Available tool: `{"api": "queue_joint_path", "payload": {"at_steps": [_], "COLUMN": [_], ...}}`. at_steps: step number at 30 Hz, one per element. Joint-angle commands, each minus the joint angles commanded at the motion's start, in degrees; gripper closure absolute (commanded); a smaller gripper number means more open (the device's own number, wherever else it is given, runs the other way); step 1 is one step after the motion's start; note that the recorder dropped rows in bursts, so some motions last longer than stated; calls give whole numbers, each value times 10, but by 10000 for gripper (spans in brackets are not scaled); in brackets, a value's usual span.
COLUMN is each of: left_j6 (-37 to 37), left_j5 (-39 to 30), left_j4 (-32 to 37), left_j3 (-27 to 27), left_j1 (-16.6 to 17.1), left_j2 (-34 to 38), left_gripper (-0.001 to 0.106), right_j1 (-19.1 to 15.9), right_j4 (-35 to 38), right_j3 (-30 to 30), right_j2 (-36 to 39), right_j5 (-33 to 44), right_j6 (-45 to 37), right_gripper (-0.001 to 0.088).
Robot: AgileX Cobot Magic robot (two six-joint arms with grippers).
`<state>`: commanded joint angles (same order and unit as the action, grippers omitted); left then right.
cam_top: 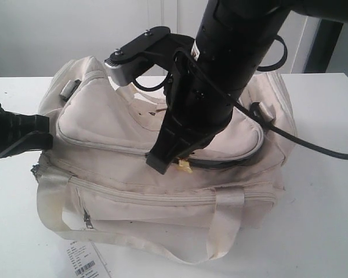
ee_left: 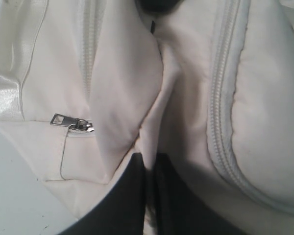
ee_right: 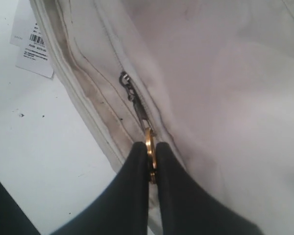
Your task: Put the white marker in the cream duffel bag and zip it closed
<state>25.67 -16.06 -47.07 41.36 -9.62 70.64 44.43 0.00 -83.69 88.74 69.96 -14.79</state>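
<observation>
The cream duffel bag (cam_top: 162, 197) sits on the white table (cam_top: 319, 231), front pocket and strap handles facing the exterior camera; the right gripper (ee_right: 150, 164) reaches down onto the curved top zipper near its middle, jaws pressed together on the gold zip pull (ee_right: 149, 142); to the right of that grip in the exterior view a dark gap runs along the flap's edge, while the stretch to the left looks closed; the left gripper (ee_left: 149, 169) is at the bag's left end, jaws nipped tight on a fold of cream fabric; a silver zip pull (ee_left: 63, 120) lies flat nearby. The white marker shows in no view. A paper tag (cam_top: 86, 263) lies on the table by the bag's front; it carries a barcode and lines of small print, too small to read; no brand name is legible on the bag.
</observation>
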Motion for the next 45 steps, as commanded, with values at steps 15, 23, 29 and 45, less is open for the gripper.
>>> {"api": "queue_joint_path", "payload": {"at_steps": [15,23,29,45], "left_j6": [0,0,0,0], "left_j5": [0,0,0,0], "left_j4": [0,0,0,0], "left_j3": [0,0,0,0], "left_j1": [0,0,0,0], "left_j2": [0,0,0,0], "left_gripper": [1053,1053,1053,1053], "right_j1": [0,0,0,0], "right_j4": [-27,-37,-46,-81], "right_j3": [0,0,5,23], "right_j2": [-1,-1,-3,-20], "right_j5": [0,0,0,0], "right_j6": [0,0,0,0], "right_gripper": [868,868,868,868]}}
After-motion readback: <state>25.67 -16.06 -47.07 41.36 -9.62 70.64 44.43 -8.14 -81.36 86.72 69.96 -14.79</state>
